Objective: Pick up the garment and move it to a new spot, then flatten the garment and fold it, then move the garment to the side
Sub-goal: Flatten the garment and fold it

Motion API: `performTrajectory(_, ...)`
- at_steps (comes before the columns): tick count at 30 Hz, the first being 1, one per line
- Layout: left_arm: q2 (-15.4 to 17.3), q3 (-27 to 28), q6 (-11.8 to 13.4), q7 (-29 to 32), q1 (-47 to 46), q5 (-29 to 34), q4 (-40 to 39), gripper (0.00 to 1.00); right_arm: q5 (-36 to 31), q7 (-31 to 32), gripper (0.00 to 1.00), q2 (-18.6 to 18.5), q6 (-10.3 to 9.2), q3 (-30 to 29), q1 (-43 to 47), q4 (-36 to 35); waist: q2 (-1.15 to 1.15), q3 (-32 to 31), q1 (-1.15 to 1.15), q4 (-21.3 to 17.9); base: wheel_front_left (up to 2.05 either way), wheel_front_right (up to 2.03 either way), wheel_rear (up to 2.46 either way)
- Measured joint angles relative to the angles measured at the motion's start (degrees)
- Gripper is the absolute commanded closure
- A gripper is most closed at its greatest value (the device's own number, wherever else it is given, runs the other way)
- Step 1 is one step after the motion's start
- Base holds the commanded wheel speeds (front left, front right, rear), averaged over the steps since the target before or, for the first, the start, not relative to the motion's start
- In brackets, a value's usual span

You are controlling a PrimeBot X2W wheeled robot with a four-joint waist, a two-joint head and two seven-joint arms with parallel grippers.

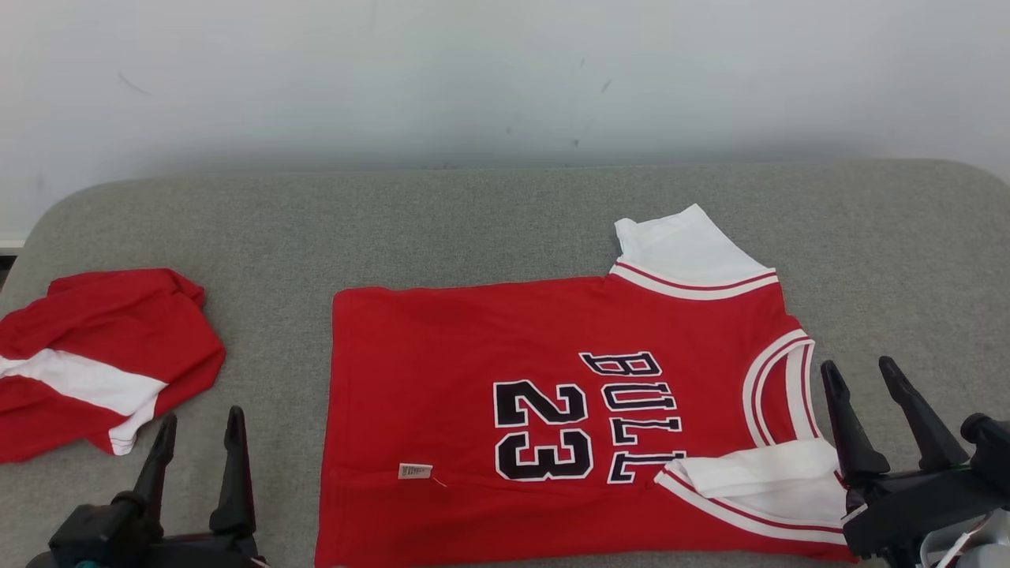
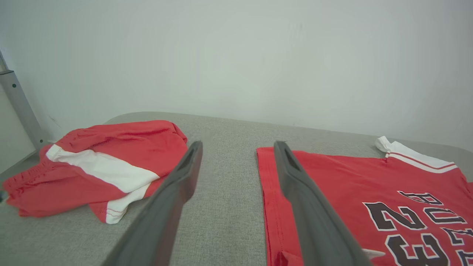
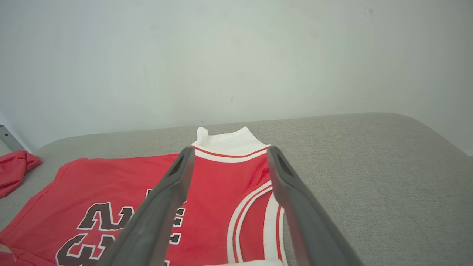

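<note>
Jersey is smooth matt cloth, tabletop rough woven fabric, gripper fingers probably matt plastic.

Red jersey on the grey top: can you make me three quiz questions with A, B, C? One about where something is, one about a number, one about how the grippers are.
1. Where does the crumpled red-and-white garment lie from the jersey?
A. on the robot's left
B. on the robot's right
C. on top of it

2. Which number is on the jersey?
A. 32
B. 23
C. 45

3. How are the left gripper and right gripper?
A. both open, holding nothing
B. both shut on the jersey
C. one open, one shut

Answers: A, it lies apart from the jersey, near the left edge. B, black 23 sits beside the lettering. A, each gripper's fingers are spread with no cloth between them.
</note>
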Motion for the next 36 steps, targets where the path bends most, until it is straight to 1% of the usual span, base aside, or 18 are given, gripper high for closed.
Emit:
performTrajectory(3, -1.22, 1.54, 0.0, -0.23, -0.01, 0.87, 1.19, 0.0, -0.33, -0.7, 0.0, 0.05, -0.11, -0.31, -0.08, 0.33, 0.0, 0.27, 0.0, 0.06, 0.0, 0.0, 0.0)
performTrajectory(6, -1.62, 1.96, 0.0, -0.54, -0.05, 1.62, 1.64, 0.0, -0.89, -1.11, 0.0, 0.33, -0.12, -0.22, -0.32, 0.98, 0.0, 0.46, 0.0, 0.03, 0.0, 0.0, 0.0)
performTrajectory(12, -0.96, -0.87, -0.1, 0.27, -3.52, 2.88, 3.26, 0.0, -0.91, -1.43, 0.0, 0.46, -0.12, 0.03, -1.22, 1.33, 0.0, 1.11, 0.0, -0.1, 0.0, 0.0, 0.0)
performTrajectory(13, -0.56, -1.44, -0.66, 0.79, -4.87, 3.0, 3.78, 0.0, -0.93, -1.57, 0.0, 0.46, -0.12, 0.05, -1.24, 1.42, 0.0, 1.31, 0.0, -0.11, 0.0, 0.0, 0.0)
performTrajectory(18, 0.93, -2.81, -5.11, 4.02, -14.45, 2.35, 8.92, 0.0, -1.72, -1.59, 0.0, 0.46, -0.03, 0.71, -2.64, 1.69, 0.0, 2.38, 0.0, -0.2, 0.0, 0.0, 0.0)
performTrajectory(20, 2.2, -3.44, -7.04, 5.92, -17.59, 2.44, 11.51, 0.0, -1.93, -1.58, 0.0, 0.44, 0.05, 1.19, -4.09, 1.54, 0.0, 2.96, 0.0, -0.45, 0.0, 0.0, 0.0)
performTrajectory(22, 2.27, -3.37, -8.86, 7.68, -20.59, 0.34, 14.59, 0.0, -2.04, -1.57, 0.0, 0.42, 0.05, 1.23, -4.8, 1.38, 0.0, 3.66, 0.0, -0.79, 0.0, 0.0, 0.0)
performTrajectory(25, 2.22, -3.82, -11.52, 10.07, -24.94, -0.9, 18.34, 0.0, -2.29, -1.34, 0.0, 0.2, 0.05, 1.27, -4.8, 1.22, 0.0, 5.02, 0.0, -1.34, 0.0, 0.0, 0.0)
performTrajectory(27, 2.44, -4.55, -12.4, 11.52, -27.66, -0.66, 20.52, 0.0, -2.33, -1.09, 0.0, -0.18, 0.3, 1.23, -5.0, 1.09, 0.0, 6.07, 0.0, -1.75, 0.0, 0.0, 0.0)
performTrajectory(31, 2.24, -4.86, -13.24, 14.45, -32.63, -1.13, 25.82, 0.0, -2.35, -1.02, 0.0, -1.07, 0.45, 0.88, -6.96, 0.82, 0.0, 8.44, 0.01, -2.64, 0.0, 0.0, 0.0)
performTrajectory(36, 1.44, -5.15, -13.77, 18.19, -38.12, -4.09, 32.66, 0.0, -2.94, -0.58, 0.0, -2.38, 0.47, 0.42, -8.43, 0.43, 0.0, 11.49, 0.01, -3.76, 0.0, 0.0, 0.0)
